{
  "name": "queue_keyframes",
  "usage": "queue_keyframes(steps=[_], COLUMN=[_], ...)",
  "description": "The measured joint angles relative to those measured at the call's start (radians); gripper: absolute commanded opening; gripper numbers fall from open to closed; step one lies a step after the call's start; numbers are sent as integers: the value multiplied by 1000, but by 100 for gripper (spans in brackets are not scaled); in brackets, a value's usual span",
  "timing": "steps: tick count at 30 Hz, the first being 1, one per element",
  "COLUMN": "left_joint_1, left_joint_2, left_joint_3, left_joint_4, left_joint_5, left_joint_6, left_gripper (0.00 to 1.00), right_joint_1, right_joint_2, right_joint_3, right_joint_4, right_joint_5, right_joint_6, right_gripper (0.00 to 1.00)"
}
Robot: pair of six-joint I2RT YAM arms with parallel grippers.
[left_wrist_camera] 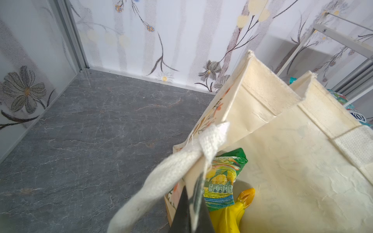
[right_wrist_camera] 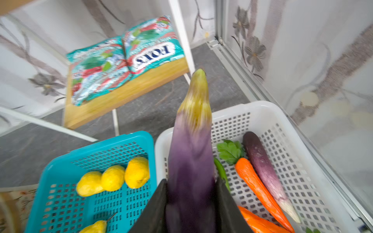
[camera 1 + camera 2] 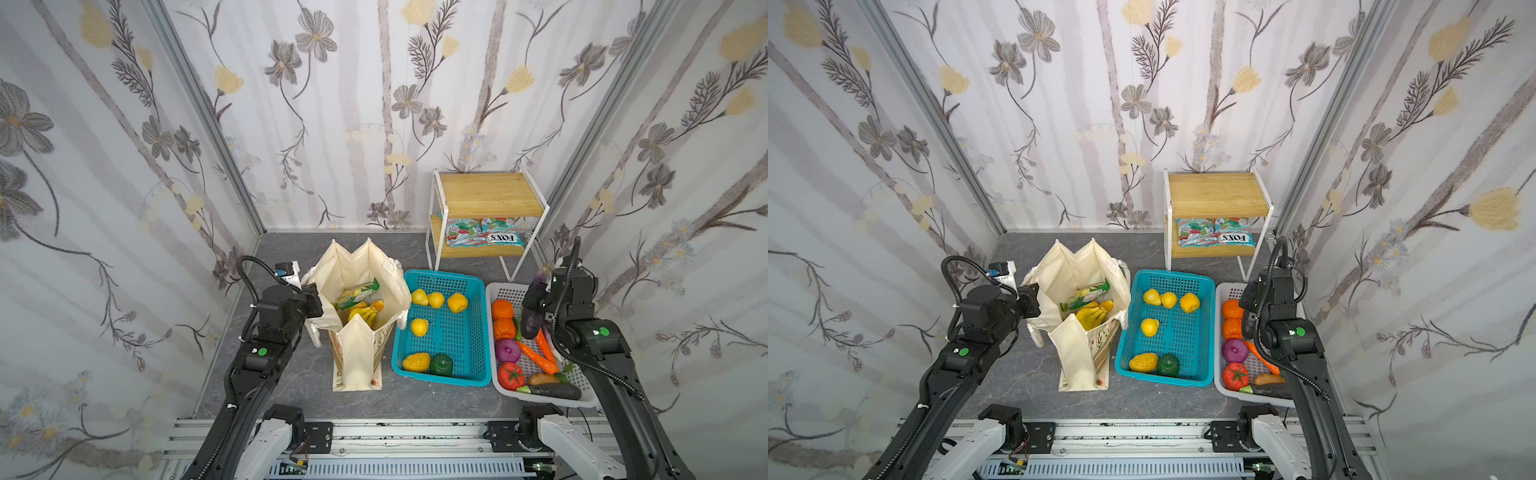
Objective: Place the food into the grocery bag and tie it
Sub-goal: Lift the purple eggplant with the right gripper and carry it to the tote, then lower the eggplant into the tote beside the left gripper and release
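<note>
The cream grocery bag (image 3: 353, 270) stands open on the grey floor at left of centre in both top views. Inside it lie a green snack packet (image 3: 357, 293) and a yellow banana bunch (image 3: 365, 312). My left gripper (image 3: 318, 309) is shut on the bag's left rim next to its white handle (image 1: 171, 177); the left wrist view shows the fabric pinched between the fingers (image 1: 182, 203). My right gripper (image 2: 190, 181) is shut on a long purple eggplant (image 2: 191, 151), held above the white basket (image 3: 582, 388). That basket holds an orange citrus (image 3: 503, 309), a carrot (image 3: 536, 355) and a dark eggplant (image 3: 555, 390).
A teal basket (image 3: 440, 279) with yellow fruit and a green one sits between the bag and the white basket. A white-framed wooden rack (image 3: 490, 193) stands at the back right, with candy packets (image 3: 484, 239) on its lower shelf. Patterned walls close in on three sides.
</note>
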Motion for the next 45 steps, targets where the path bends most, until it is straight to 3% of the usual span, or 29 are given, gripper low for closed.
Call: queue_keyframes(steps=[4, 11, 20, 28, 31, 45], left_joint_1=[0, 0, 0, 0, 0, -1], left_joint_2=[0, 8, 12, 12, 11, 14], left_joint_3=[0, 0, 0, 0, 0, 0], left_joint_4=[0, 1, 2, 2, 2, 5], left_joint_5=[0, 0, 0, 0, 0, 4], left_joint_6=[0, 0, 0, 0, 0, 0], left_gripper=[0, 0, 0, 0, 0, 0], right_joint_1=[161, 475, 741, 795, 807, 840], right_joint_2=[16, 171, 549, 943, 1049, 1195], right_joint_3=[43, 200, 601, 1063, 1163, 1127], right_joint_4=[-1, 54, 167, 161, 149, 75], right_joint_5=[-26, -28, -69, -130, -133, -160], right_joint_6=[64, 157, 177, 150, 147, 155], right_gripper=[36, 36, 36, 36, 36, 36])
